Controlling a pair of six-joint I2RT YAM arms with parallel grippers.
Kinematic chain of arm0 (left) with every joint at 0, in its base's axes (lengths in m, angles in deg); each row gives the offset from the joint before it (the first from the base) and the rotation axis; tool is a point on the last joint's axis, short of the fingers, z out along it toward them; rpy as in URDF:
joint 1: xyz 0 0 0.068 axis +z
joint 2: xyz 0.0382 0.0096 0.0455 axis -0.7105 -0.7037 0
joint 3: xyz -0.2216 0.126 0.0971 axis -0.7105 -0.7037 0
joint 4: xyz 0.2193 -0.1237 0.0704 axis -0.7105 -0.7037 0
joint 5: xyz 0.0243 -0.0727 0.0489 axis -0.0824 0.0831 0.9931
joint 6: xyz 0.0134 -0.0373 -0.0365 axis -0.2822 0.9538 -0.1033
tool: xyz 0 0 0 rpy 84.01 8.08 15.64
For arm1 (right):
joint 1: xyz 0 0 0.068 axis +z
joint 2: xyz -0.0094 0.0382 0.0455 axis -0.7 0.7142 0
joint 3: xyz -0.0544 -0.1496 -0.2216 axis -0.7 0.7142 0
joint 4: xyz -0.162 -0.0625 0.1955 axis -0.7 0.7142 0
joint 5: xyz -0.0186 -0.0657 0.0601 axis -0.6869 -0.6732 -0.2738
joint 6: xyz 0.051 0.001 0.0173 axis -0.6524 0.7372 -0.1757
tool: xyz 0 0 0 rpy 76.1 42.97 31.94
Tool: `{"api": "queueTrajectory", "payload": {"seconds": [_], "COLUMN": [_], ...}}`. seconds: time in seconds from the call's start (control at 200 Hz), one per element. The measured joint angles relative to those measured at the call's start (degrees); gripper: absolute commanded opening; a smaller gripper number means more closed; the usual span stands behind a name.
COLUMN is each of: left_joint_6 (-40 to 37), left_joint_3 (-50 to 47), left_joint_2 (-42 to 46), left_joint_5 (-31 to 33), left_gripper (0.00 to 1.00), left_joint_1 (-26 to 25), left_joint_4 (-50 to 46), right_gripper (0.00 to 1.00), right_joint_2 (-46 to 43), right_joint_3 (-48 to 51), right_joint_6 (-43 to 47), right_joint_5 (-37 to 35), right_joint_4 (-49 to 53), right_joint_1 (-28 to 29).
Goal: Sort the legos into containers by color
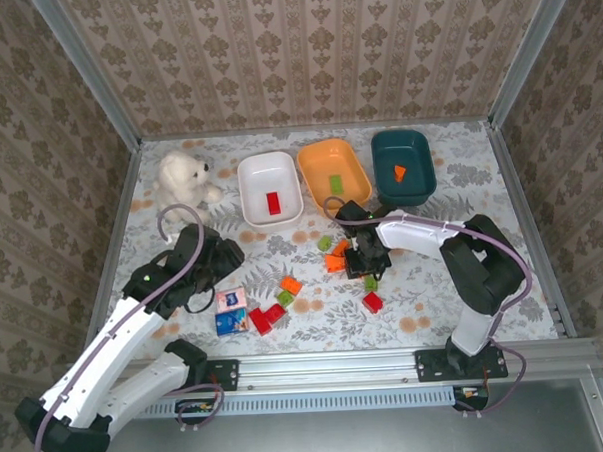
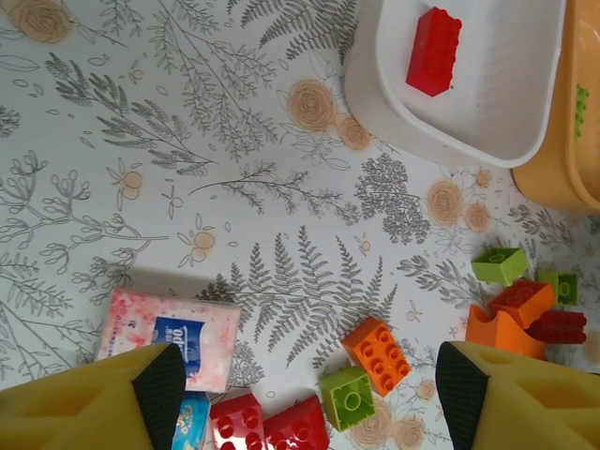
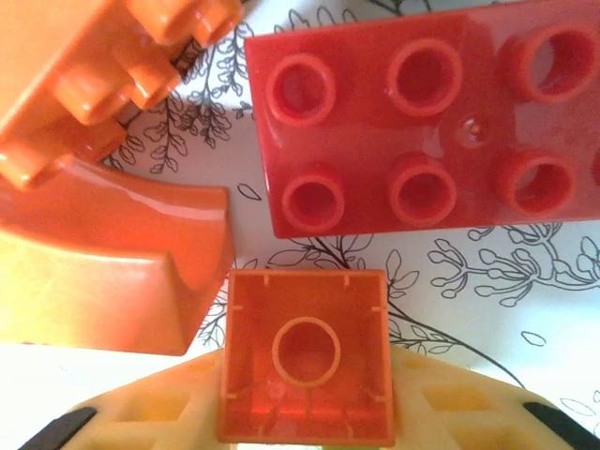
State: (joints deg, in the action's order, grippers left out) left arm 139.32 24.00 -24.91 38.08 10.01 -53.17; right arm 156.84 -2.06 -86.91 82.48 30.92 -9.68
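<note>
A small orange brick (image 3: 305,361), hollow side facing the wrist camera, is lying in the central heap on the counter (image 1: 415,301), beside a large red brick (image 3: 422,122). The right jaws are gripping it by two opposite sides, narrowly set. The pick-up looks to be in hand. Next it is calling for a straight lift and a carry to the teal bin (image 1: 408,149), which is holding one orange wedge (image 1: 400,173). The white bin (image 1: 279,172) is holding one red piece (image 1: 272,202) and the orange bin (image 1: 329,157) one green piece (image 1: 335,180), so that is three bins with one piece each. Roughly ten legos are lying loose, some hidden under the arm. The left jaws are hanging wide apart, holding nothing.
</note>
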Motion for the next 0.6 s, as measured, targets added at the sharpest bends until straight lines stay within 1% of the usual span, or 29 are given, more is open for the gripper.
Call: {"api": "queueTrajectory", "payload": {"seconds": [0.095, 0.2, 0.27, 0.345, 0.405, 0.455, 0.505, 0.6], "left_joint_6": [-0.63, -1.57, -2.19, -2.58, -2.78, -2.80, -2.80, -2.78], "left_joint_3": [0.00, 0.15, 0.31, 0.55, 0.76, 0.90, 1.03, 1.18], "left_joint_2": [-0.20, -1.20, -2.43, -4.11, -5.40, -6.36, -7.08, -7.78], "left_joint_5": [-0.98, -2.12, -2.93, -3.61, -4.02, -4.24, -4.26, -4.22], "left_gripper": [0.76, 0.77, 0.77, 0.78, 0.78, 0.78, 0.78, 0.78], "left_joint_1": [-0.17, -0.81, -1.40, -2.08, -2.60, -2.95, -3.30, -3.87], "left_joint_4": [1.25, 3.02, 4.09, 5.31, 6.01, 6.58, 6.97, 7.39], "right_gripper": [0.33, 0.32, 0.32, 0.33, 0.32, 0.31, 0.31, 0.30], "right_joint_2": [-2.86, -9.99, -14.21, -15.41, -13.33, -9.77, -4.79, 5.01], "right_joint_3": [-0.35, -2.05, -5.46, -10.51, -16.00, -20.83, -26.08, -33.59], "right_joint_6": [-0.26, -0.46, -0.44, -0.22, 0.07, 0.28, 0.42, 0.39], "right_joint_5": [-1.73, -3.45, -4.20, -4.83, -5.31, -5.66, -5.75, -5.73], "right_joint_4": [1.49, 4.61, 6.49, 6.88, 7.43, 7.45, 7.50, 7.58], "right_joint_1": [-0.24, -2.34, -6.45, -12.24, -16.87, -19.98, -22.95, -26.62]}}
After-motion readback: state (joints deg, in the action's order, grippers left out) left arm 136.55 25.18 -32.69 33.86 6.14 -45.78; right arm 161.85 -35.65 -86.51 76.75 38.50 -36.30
